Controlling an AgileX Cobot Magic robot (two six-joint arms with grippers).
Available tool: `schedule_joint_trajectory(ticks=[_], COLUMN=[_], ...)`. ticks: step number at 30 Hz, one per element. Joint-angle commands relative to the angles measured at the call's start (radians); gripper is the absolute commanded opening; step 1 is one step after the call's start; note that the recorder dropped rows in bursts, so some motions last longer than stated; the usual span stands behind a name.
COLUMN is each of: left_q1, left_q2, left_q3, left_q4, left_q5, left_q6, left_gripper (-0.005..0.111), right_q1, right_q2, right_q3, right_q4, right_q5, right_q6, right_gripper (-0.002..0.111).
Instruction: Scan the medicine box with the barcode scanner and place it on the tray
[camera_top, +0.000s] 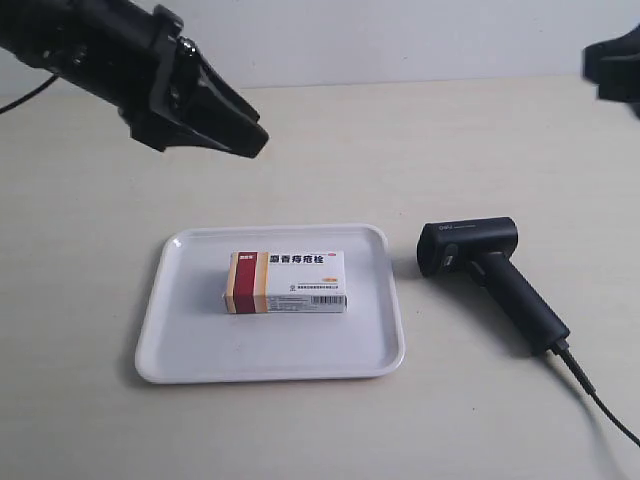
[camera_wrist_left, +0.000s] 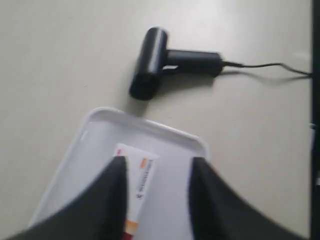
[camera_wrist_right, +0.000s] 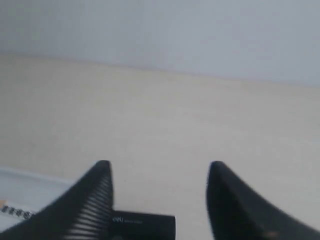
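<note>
The medicine box (camera_top: 287, 282) lies flat in the middle of the white tray (camera_top: 180, 345), red and tan stripes toward the exterior view's left. The black barcode scanner (camera_top: 485, 265) lies on the table beside the tray, its cable trailing off. My left gripper (camera_wrist_left: 157, 162) is open and held high above the tray; it shows in the exterior view at the upper left (camera_top: 245, 135). Below it lie the box (camera_wrist_left: 140, 175), the tray (camera_wrist_left: 165, 132) and the scanner (camera_wrist_left: 167, 60). My right gripper (camera_wrist_right: 159, 167) is open off to the right of the scanner, holding nothing.
The beige table (camera_top: 330, 150) runs back to a pale wall. The scanner's cable (camera_top: 600, 400) runs toward the near corner at the exterior view's right. Part of the arm at that view's right (camera_top: 615, 65) shows at the right edge, high up.
</note>
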Motion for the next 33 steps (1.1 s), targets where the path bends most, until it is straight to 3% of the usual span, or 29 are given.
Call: schedule_joint_trajectory(ticks=[1, 2, 3, 7, 12, 15, 20, 25, 30, 33], left_q1=[-0.011, -0.013, -0.013, -0.013, -0.013, -0.013, -0.013, -0.013, 0.006, 0.112], left_q2=[-0.142, -0.186, -0.222, -0.433, -0.735, -0.894, -1.098, -1.207, -1.305, -1.408], left_q3=[0.084, 0.121, 0.155, 0.361, 0.694, 0.835, 0.958, 0.977, 1.020, 1.108], left_q4=[-0.117, -0.139, -0.156, -0.224, -0.369, -0.446, -0.430, -0.329, -0.350, -0.383], left_q5=[0.090, 0.072, 0.050, -0.116, -0.504, -0.650, -0.651, -0.697, -1.041, -1.175], left_q6=[0.013, 0.018, 0.018, 0.011, 0.034, 0.034, 0.034, 0.126, 0.138, 0.131], left_gripper=[0.004, 0.005, 0.006, 0.006, 0.006, 0.006, 0.006, 0.006, 0.006, 0.006], right_q1=[-0.002, -0.002, -0.002, -0.002, -0.002, -0.002, -0.002, -0.002, -0.002, -0.002], right_q2=[-0.172, -0.206, -0.231, -0.313, -0.339, -0.339, -0.339, -0.339, -0.339, -0.339], right_q3=[0.071, 0.101, 0.133, 0.232, 0.258, 0.258, 0.258, 0.258, 0.258, 0.258], right_q4=[0.013, 0.013, 0.017, 0.052, 0.050, 0.049, 0.049, 0.049, 0.049, 0.049], right_q5=[-0.080, -0.121, -0.150, -0.193, -0.178, -0.179, -0.179, -0.179, -0.179, -0.179], right_q6=[0.024, 0.025, 0.028, 0.029, 0.029, 0.029, 0.029, 0.029, 0.029, 0.029], right_gripper=[0.012, 0.002, 0.000, 0.000, 0.000, 0.000, 0.000, 0.000, 0.000, 0.000])
